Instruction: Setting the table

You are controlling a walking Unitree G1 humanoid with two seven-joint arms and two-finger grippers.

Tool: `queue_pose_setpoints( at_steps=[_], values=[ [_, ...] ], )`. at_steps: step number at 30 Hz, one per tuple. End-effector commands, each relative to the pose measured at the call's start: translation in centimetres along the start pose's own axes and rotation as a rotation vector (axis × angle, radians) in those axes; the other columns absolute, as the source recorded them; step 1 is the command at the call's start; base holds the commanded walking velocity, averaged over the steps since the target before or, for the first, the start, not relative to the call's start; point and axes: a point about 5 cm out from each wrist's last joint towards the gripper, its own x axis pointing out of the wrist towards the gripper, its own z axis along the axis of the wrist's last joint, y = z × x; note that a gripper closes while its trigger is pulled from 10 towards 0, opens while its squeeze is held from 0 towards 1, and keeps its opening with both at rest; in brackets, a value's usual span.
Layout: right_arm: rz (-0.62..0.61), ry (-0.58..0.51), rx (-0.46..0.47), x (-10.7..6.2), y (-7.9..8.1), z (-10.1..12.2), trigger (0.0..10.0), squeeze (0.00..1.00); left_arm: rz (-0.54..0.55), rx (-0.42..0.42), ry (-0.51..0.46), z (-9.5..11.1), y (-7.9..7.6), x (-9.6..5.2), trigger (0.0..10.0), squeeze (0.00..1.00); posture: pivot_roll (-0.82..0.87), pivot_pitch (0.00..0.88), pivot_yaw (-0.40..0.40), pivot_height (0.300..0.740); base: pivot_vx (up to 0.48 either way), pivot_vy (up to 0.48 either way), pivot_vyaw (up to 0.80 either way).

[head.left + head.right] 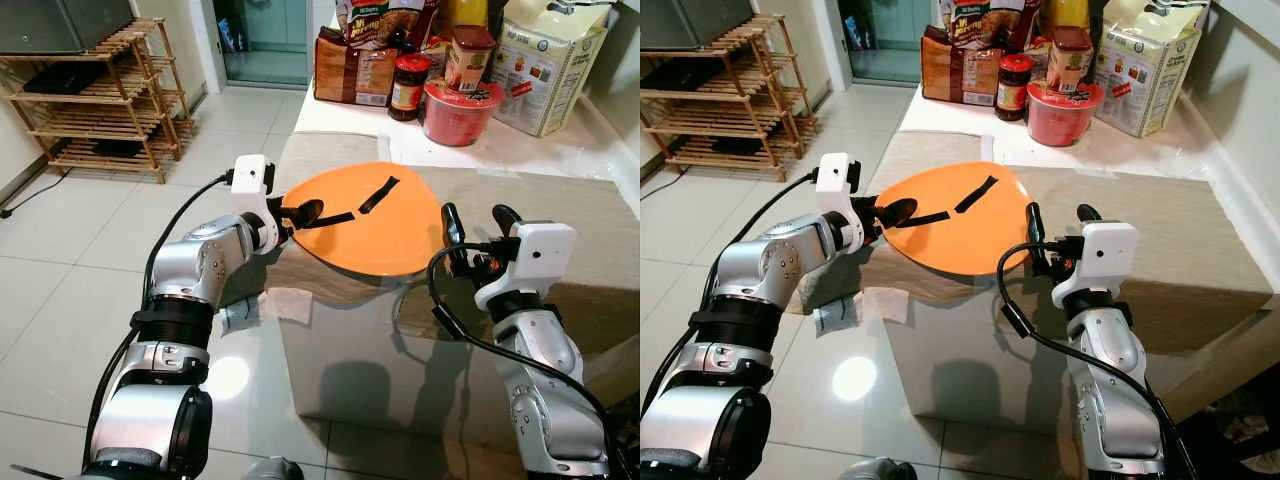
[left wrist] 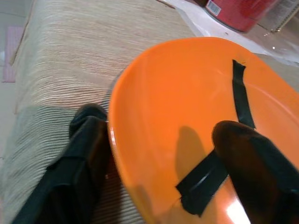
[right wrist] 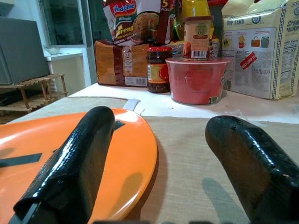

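Two grippers work at one round orange plastic plate [image 1: 375,215] crossed by strips of black tape. On the left, the left gripper's open fingers straddle the plate's near-left rim: in its wrist view one black finger [image 2: 86,154] lies under the edge against the beige woven table cover [image 2: 65,70], and the other finger [image 2: 254,163] hovers above the plate's face near a tape strip. So these jaws are open around the rim, and the plate sits between them, its far side resting on the cloth while part of it juts past the table's front edge. Moving right, the right gripper [image 1: 478,232] stands just beside the plate's right rim with its fingers spread apart and nothing between them; one finger [image 3: 77,154] hovers above the orange edge, the other finger [image 3: 254,163] over bare cloth. Beyond its jaws stand a red plastic tub [image 3: 196,79], a dark jar and food packets. To place the plate well, I judge the left jaws should first close on the rim in a firm, level pinch and draw it fully onto the cloth, clear of the edge, before releasing.
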Motion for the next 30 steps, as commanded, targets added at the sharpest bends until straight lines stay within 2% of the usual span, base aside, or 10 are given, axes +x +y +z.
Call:
queue_pose_setpoints(
  at_steps=[1,6,14,22,23,24,25,26,27,30],
  values=[
    [-0.002,-0.003,-0.002,-0.2,0.0,0.3,10.0,0.00,-0.002,-0.011,0.073,-1.4,-0.1,0.5,10.0,1.00,0.07,0.000,0.051,0.740,0.000,0.000,0.00],
    [-0.002,0.013,-0.006,-0.9,-0.3,0.1,10.0,0.00,-0.010,-0.023,0.085,-1.6,-0.3,0.8,10.0,1.00,0.06,0.000,0.054,0.740,0.000,0.000,0.00],
    [0.073,0.111,-0.064,-4.8,-0.6,-1.1,10.0,0.00,-0.015,-0.032,0.103,-2.0,-0.4,1.2,10.0,1.00,0.02,0.000,0.061,0.740,0.000,0.000,0.00],
    [0.123,0.143,-0.110,-5.7,-0.2,-1.8,10.0,0.00,-0.032,-0.019,0.092,-1.7,-0.7,1.5,10.0,1.00,0.02,0.000,0.063,0.740,0.000,0.000,0.00],
    [0.121,0.142,-0.108,-5.7,-0.2,-1.7,10.0,0.00,-0.029,-0.018,0.090,-1.6,-0.7,1.5,10.0,0.44,0.02,0.000,0.063,0.740,0.000,0.000,0.00],
    [0.121,0.142,-0.108,-5.7,-0.2,-1.7,10.0,0.00,-0.029,-0.018,0.090,-1.6,-0.7,1.5,10.0,0.44,0.02,0.000,0.063,0.740,0.000,0.000,0.00],
    [0.120,0.140,-0.106,-5.6,-0.2,-1.7,10.0,0.00,-0.025,-0.020,0.086,-1.6,-0.6,1.5,9.5,0.00,0.02,0.000,0.063,0.740,0.000,0.000,0.00],
    [0.119,0.139,-0.104,-5.5,-0.1,-1.7,10.0,0.00,-0.022,-0.023,0.083,-1.6,-0.5,1.5,2.8,0.00,0.02,0.000,0.063,0.740,0.000,0.000,0.00],
    [0.117,0.138,-0.100,-5.5,-0.1,-1.7,10.0,0.00,-0.022,-0.025,0.081,-1.5,-0.5,1.5,0.0,0.00,0.03,0.000,0.064,0.740,0.000,0.000,0.00],
    [0.119,0.133,-0.088,-5.3,0.3,-1.8,10.0,0.00,-0.026,-0.034,0.083,-1.6,-0.5,1.5,0.0,0.00,0.03,0.000,0.064,0.740,0.000,0.000,0.00]
  ],
)
